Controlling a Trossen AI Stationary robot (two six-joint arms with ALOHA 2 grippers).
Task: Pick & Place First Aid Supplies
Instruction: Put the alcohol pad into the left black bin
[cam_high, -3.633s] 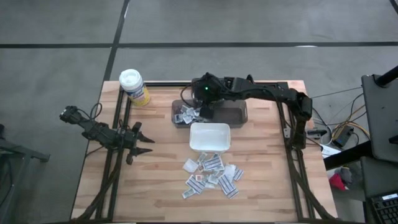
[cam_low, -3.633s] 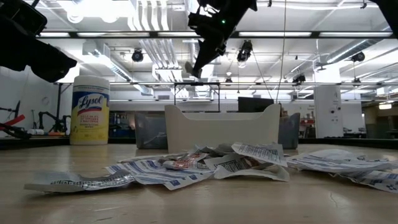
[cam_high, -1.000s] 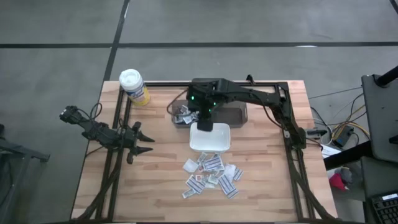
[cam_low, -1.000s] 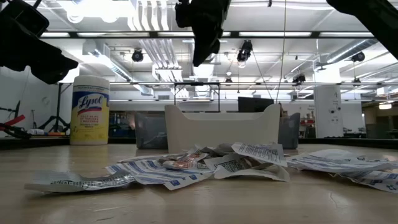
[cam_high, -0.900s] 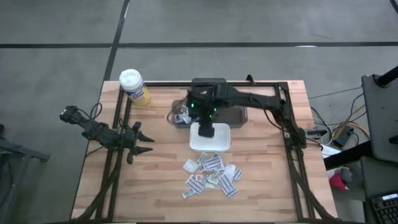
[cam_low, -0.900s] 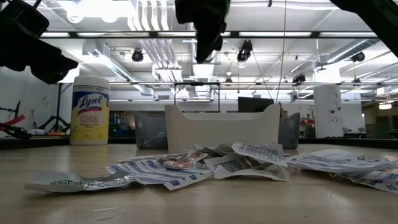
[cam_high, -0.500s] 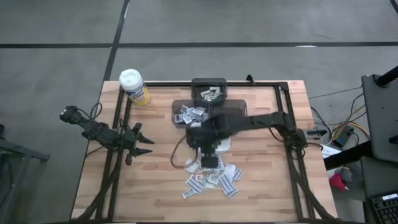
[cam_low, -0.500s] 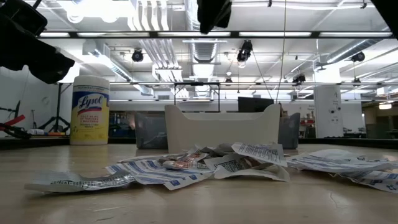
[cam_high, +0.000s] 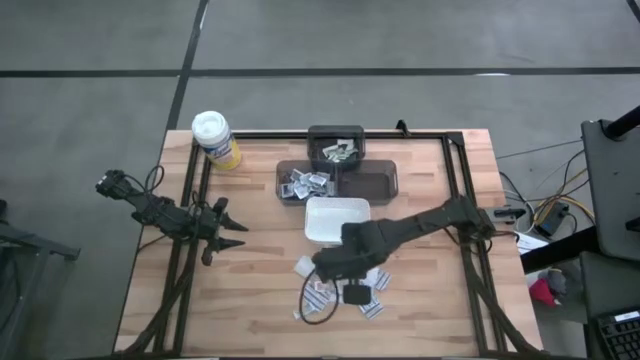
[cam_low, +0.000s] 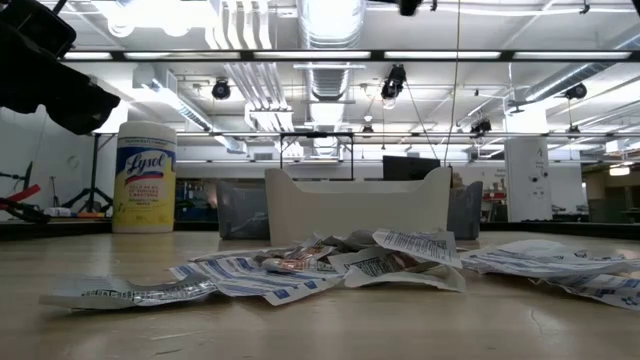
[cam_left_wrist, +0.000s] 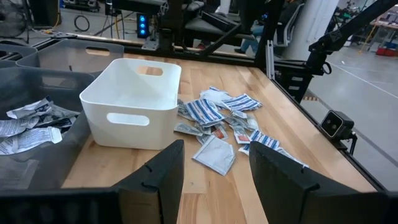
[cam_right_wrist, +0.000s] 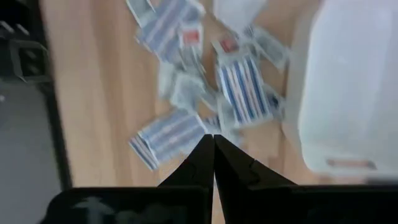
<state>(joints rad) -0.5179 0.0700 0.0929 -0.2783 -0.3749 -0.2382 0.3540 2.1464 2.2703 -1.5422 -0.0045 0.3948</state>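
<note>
At the table's left edge the left gripper (cam_high: 222, 228) waits with its fingers spread and nothing between them, well apart from the work. Behind it, at the far left corner, stands a yellow canister (cam_high: 214, 140) with a white lid. Toward the middle, two grey bins (cam_high: 337, 180) at the back already hold some packets, and a white dish (cam_high: 337, 220) sits just in front of them.

Nearer the front edge, the loose packets (cam_high: 335, 285) lie in a scattered, overlapping heap on the wood. The right gripper (cam_right_wrist: 213, 144) hangs above this heap with its fingers pressed together and nothing in them.

The main risk, as I judge it, is a bad pick: the packets are thin, flat and stacked on one another, so fingers that stay together on the way down would only push the heap about, and even opened they may lift two at once or slide off a slick wrapper. A packet nudged sideways could also end up against the dish wall, where it is harder to reach.

From above, the right arm covers part of the heap, so how many packets remain is unclear. The low view shows the heap and the dish but not the right gripper. The right wrist picture is smeared, so the print on individual packets cannot be read.
</note>
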